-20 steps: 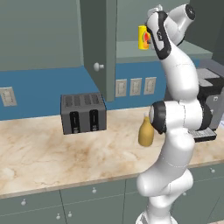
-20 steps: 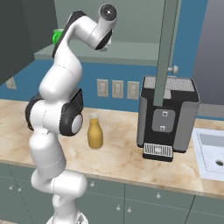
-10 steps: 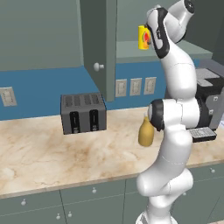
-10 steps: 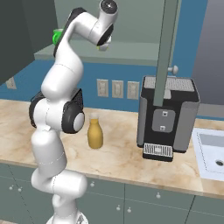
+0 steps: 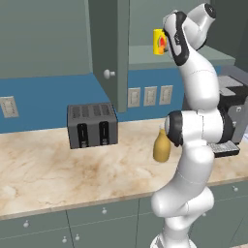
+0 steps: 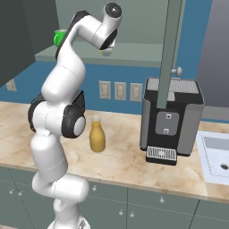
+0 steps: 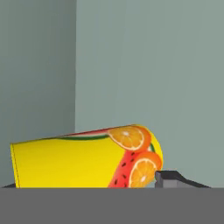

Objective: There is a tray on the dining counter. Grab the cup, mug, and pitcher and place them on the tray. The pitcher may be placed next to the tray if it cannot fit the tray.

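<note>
The yellow cup (image 5: 158, 41) with fruit slices printed on it stands on the open cabinet's shelf (image 5: 203, 57), high up. My gripper (image 7: 89, 183) is raised to it, and the cup (image 7: 83, 162) lies across the hand view between the two fingertips (image 7: 173, 178), which stand wide apart. I cannot tell whether the pads touch it. The green mug (image 6: 58, 38) sits on the same shelf, half hidden behind my arm. The amber pitcher (image 5: 161, 145) stands upright on the marble worktop (image 5: 48, 174) beside my arm. The tray and the dining counter are out of view.
A dark toaster (image 5: 92, 126) stands at the back left of the worktop. A grey coffee machine (image 6: 172, 120) stands to the right, with a sink (image 6: 217, 154) beyond it. An open cabinet door (image 5: 110, 43) hangs to the left of the cup.
The hand has eased a little closer to the cup and its fingers have begun to narrow. Cup, mug and pitcher have not moved.
</note>
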